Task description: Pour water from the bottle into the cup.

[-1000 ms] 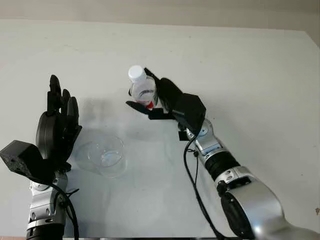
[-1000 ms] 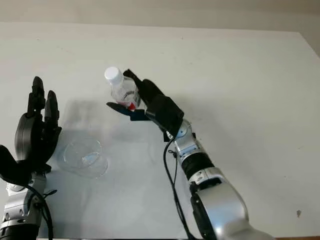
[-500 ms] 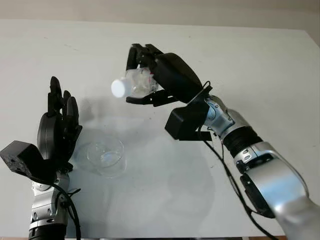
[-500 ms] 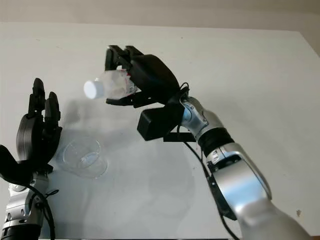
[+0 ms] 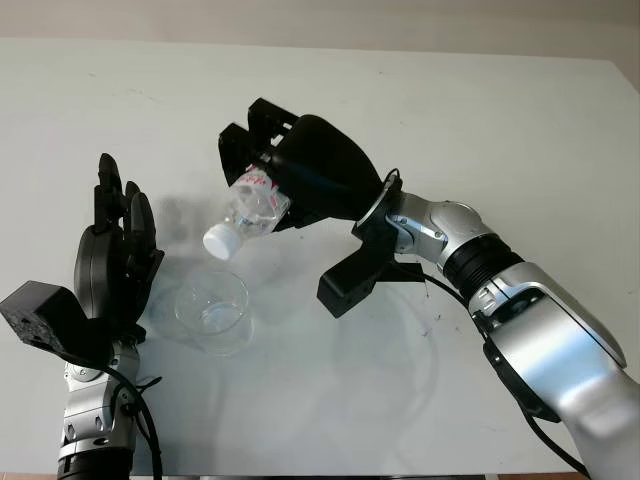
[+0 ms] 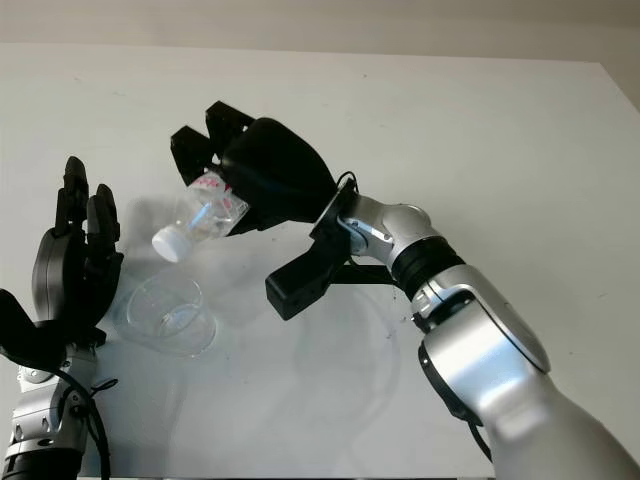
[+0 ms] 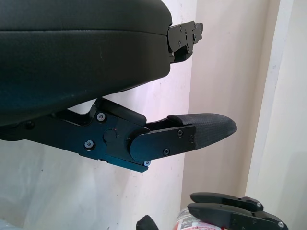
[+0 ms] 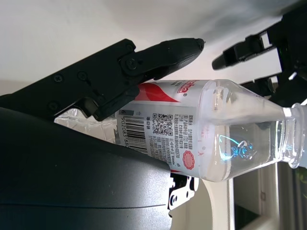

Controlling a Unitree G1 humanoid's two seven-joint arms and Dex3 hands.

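The bottle point(image 8: 192, 129) bore a red-and-white label with barcode and QR code. The right robot hand point(image 5: 300, 180), clamped on it, tipped its capped neck toward seven o'clock above the cup point(image 5: 212, 308); the left robot hand point(image 5: 115, 265) stood upright, open, at the cup's nine o'clock.

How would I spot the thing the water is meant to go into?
Start at the white table and find the black left hand raised near its front left. Just beside it stands the cup, below the capped mouth of the tilted bottle in the right hand. It is clear, wide and open-topped.

Clear glossy plastic bottle point(image 5: 250, 208) and cup point(image 5: 212, 311); matt white table point(image 5: 520, 130).
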